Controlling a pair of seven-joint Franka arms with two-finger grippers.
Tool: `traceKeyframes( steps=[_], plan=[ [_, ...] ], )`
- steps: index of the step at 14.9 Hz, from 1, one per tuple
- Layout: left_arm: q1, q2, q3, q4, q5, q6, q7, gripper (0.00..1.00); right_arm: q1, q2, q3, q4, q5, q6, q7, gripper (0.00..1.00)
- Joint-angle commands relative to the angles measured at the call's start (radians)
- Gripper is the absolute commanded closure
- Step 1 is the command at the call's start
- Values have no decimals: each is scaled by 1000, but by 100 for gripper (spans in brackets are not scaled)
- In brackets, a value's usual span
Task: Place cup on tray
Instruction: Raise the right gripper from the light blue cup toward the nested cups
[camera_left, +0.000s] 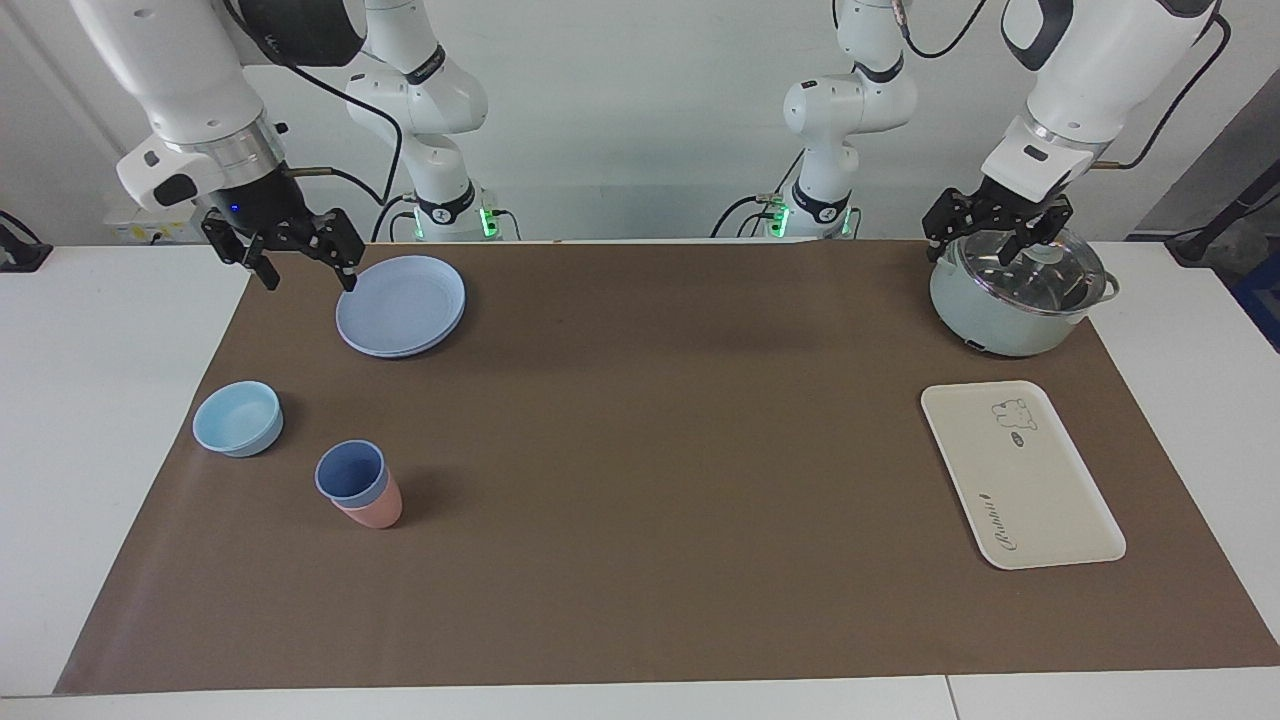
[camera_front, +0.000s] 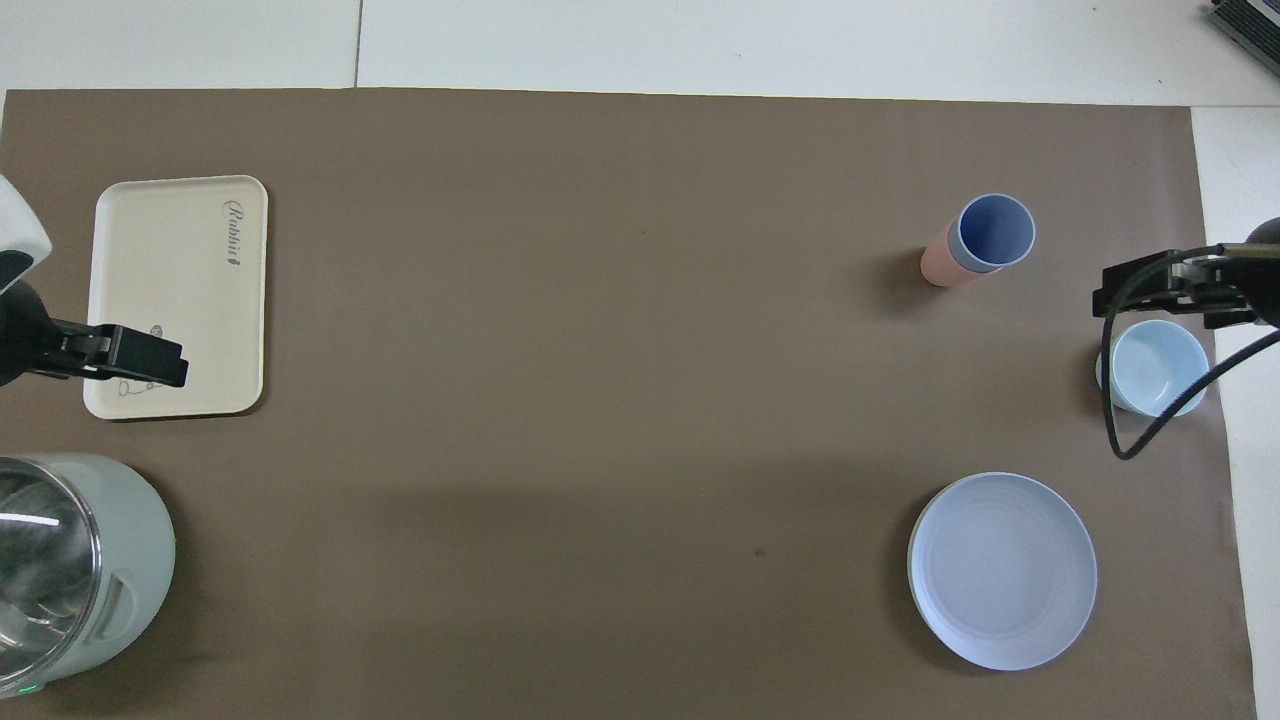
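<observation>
Nesting in a pink tumbler (camera_left: 372, 510), the cup (camera_left: 351, 472) sits well apart from both spread-open jaws.

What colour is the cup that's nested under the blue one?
Salmon pink cup, seen best in the facing view.

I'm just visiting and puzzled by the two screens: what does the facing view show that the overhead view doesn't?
Only the facing view shows much of the arms, with the right hand raised beside the plates and the left hand over the pot. Both views look into the cup. Both show the cup nested in a pink cup, the bowl and the empty tray.
</observation>
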Motion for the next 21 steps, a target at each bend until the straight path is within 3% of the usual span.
traceKeyframes(
  steps=[1,4,9,14,18,21],
  plan=[
    [16,-9,-8,-2,-7,-15,-4,0,-65,44,5,41,29,7,113,2],
    [16,-9,-8,-2,-9,-15,-4,0,-120,59,5,38,29,92,208,2],
    [16,-11,-8,-2,-7,-15,-4,0,-232,113,5,36,64,96,267,2],
    [16,-9,-8,-2,-7,-15,-4,0,-332,297,2,165,231,48,377,0],
    [16,-9,-8,-2,-7,-15,-2,0,-333,415,8,182,274,166,511,0],
    [16,-9,-8,-2,-7,-15,-4,0,-336,559,7,312,351,185,587,0]
  ],
)
